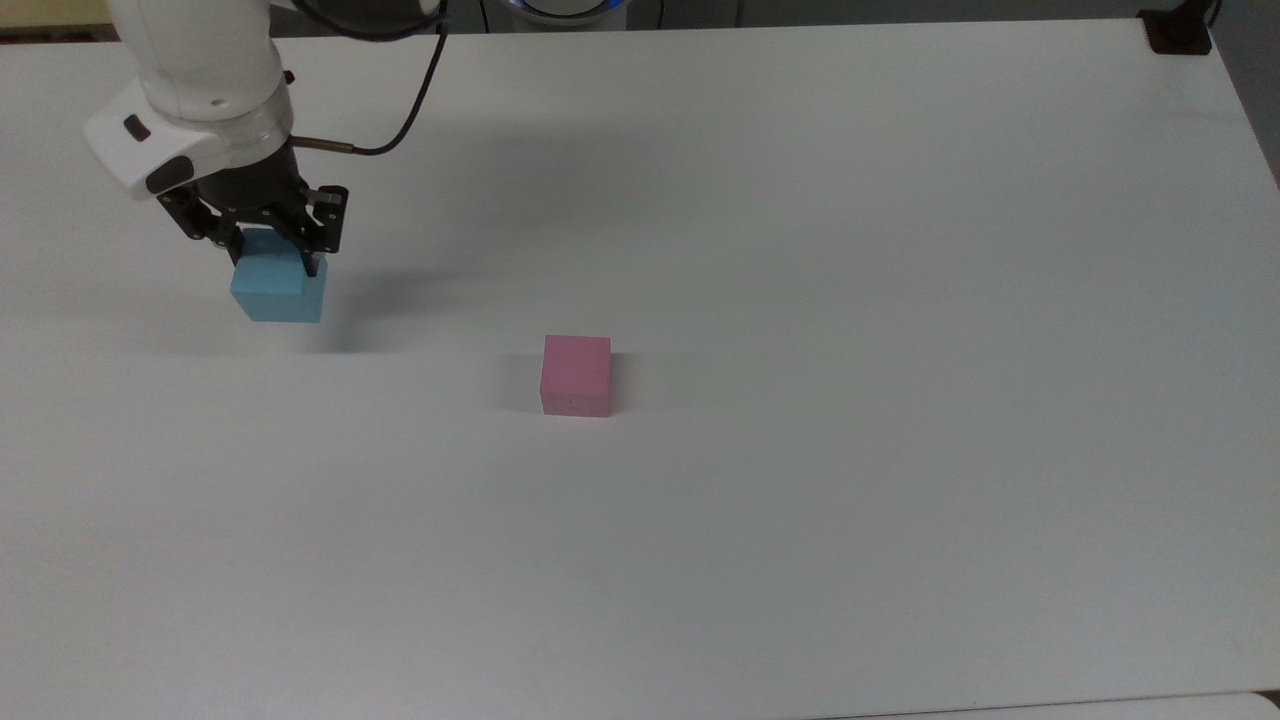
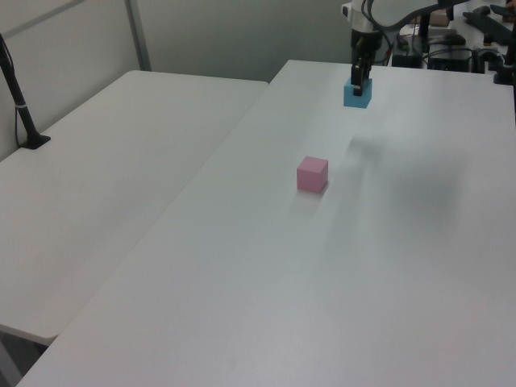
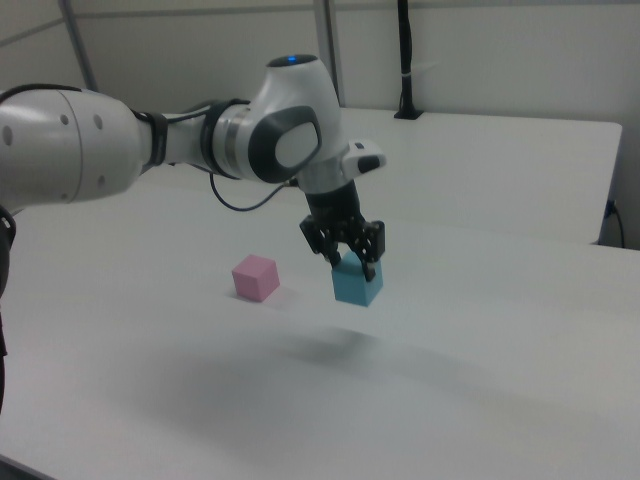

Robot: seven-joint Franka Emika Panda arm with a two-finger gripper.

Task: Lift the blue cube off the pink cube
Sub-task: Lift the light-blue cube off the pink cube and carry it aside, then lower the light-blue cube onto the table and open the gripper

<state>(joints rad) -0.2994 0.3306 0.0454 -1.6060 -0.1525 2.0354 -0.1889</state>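
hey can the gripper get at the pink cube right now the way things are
Probably not yet. The gripper is shut on the blue cube, held above the table toward the top view's left. The pink cube stands alone with nothing around it, so access looks free once the blue cube is released.
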